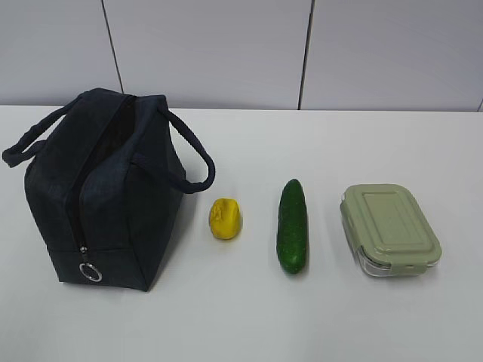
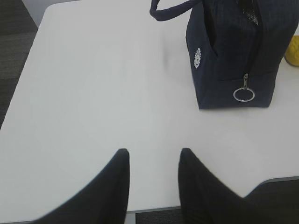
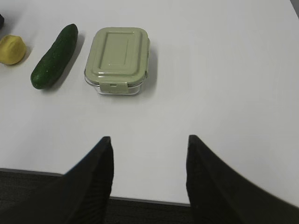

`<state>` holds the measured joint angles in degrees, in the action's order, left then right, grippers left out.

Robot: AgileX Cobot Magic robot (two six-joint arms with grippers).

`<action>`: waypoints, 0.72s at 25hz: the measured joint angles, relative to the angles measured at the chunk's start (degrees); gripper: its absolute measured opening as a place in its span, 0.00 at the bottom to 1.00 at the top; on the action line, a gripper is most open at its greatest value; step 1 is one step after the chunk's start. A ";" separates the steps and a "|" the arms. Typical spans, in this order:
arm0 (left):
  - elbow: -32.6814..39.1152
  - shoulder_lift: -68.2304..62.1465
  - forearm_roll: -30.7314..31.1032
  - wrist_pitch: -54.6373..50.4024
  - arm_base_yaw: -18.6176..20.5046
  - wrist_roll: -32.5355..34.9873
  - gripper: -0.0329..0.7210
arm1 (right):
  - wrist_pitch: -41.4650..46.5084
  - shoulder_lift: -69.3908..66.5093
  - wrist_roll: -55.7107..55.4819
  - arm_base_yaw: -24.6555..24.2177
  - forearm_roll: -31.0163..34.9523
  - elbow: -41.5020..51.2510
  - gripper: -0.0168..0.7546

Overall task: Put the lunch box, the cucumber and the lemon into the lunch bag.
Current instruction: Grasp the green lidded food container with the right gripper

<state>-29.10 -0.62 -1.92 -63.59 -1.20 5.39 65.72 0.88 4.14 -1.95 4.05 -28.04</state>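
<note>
The navy lunch bag [image 1: 106, 188] stands at the left of the white table, its top zipped shut, a metal ring pull [image 1: 90, 272] hanging low on its near end. The lemon [image 1: 225, 219], the cucumber [image 1: 293, 225] and the lunch box [image 1: 389, 229] with its sage-green lid lie in a row to its right. Neither gripper shows in the exterior view. My left gripper [image 2: 153, 154] is open and empty above the table's near edge, the bag [image 2: 233, 51] ahead to its right. My right gripper [image 3: 149, 140] is open and empty, the lunch box [image 3: 118, 58], cucumber [image 3: 55, 56] and lemon [image 3: 11, 49] ahead to its left.
A grey panelled wall [image 1: 241, 53] runs behind the table. The table's near edge [image 3: 140, 199] lies just under both grippers, with dark floor below. The bag's two loop handles [image 1: 192, 154] stick out to either side.
</note>
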 joint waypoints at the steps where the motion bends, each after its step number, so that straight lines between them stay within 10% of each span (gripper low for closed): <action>1: 0.00 0.00 0.00 0.00 0.00 0.00 0.36 | 0.00 0.00 0.00 0.00 0.00 0.00 0.52; 18: 0.00 0.00 0.00 0.00 0.00 0.00 0.36 | 0.00 0.00 0.00 0.00 0.79 -1.17 0.52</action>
<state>-29.10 -0.62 -1.92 -63.59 -1.20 5.39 65.72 0.88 4.14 -1.95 4.84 -29.21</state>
